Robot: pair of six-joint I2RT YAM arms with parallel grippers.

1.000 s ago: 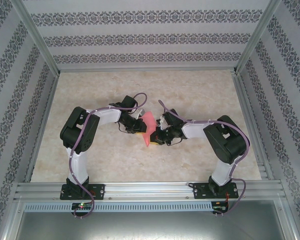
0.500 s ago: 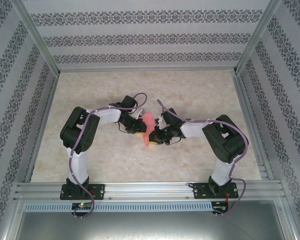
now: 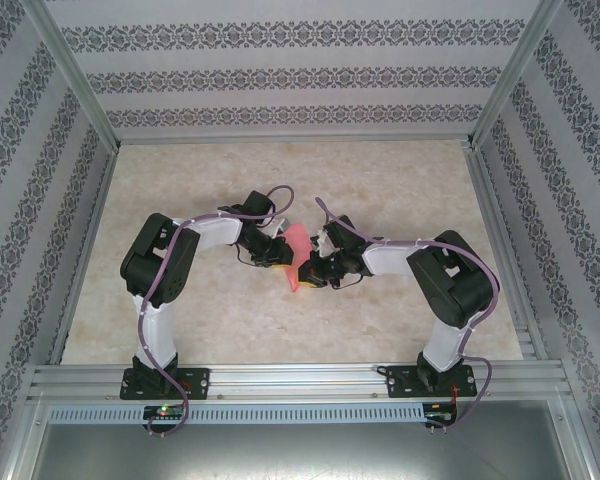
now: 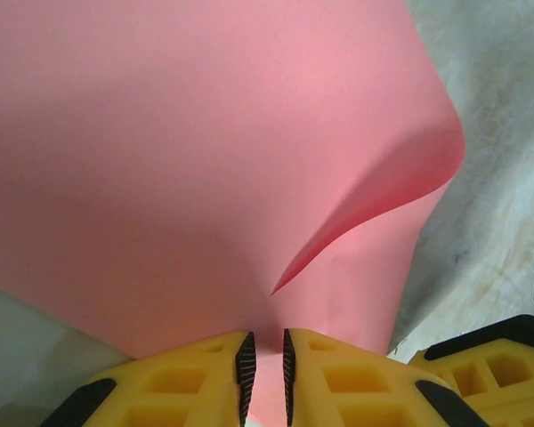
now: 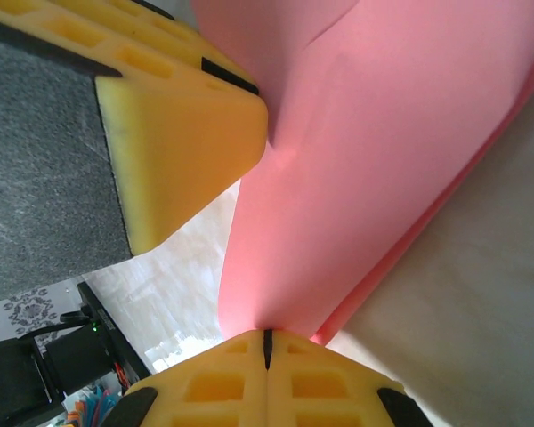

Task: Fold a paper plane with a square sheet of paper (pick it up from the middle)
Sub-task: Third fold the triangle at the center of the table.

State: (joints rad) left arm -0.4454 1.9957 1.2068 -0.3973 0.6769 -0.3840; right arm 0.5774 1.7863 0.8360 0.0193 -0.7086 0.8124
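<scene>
- In the top external view, the salmon-pink sheet of paper (image 3: pixel 297 252) was seen lifted off the marble-patterned surface (image 3: pixel 400 180), near its middle, between the two arms.
- The left end effector (image 3: pixel 284 262) was met at the sheet's left side and the right end effector (image 3: pixel 307 275) at its right, both touching the paper.
- In the left wrist view, the left end effector (image 4: pixel 265 356) was seen part open at the sheet of paper (image 4: pixel 187 151), its black pads set narrowly apart with the paper seen between them.
- The sheet was curled, with one edge bent over towards the right, above the surface (image 4: pixel 507 169).
- A yellow finger (image 4: pixel 481 365) of the right end effector was seen at the lower right.
- In the right wrist view, the right end effector (image 5: pixel 267 342) was seen pressed together on the sheet of paper (image 5: pixel 374 169), which rose from the seam between its fingers.
- A yellow finger (image 5: pixel 182 133) of the left end effector was found touching the sheet at the upper left, over the surface (image 5: pixel 463 320).
</scene>
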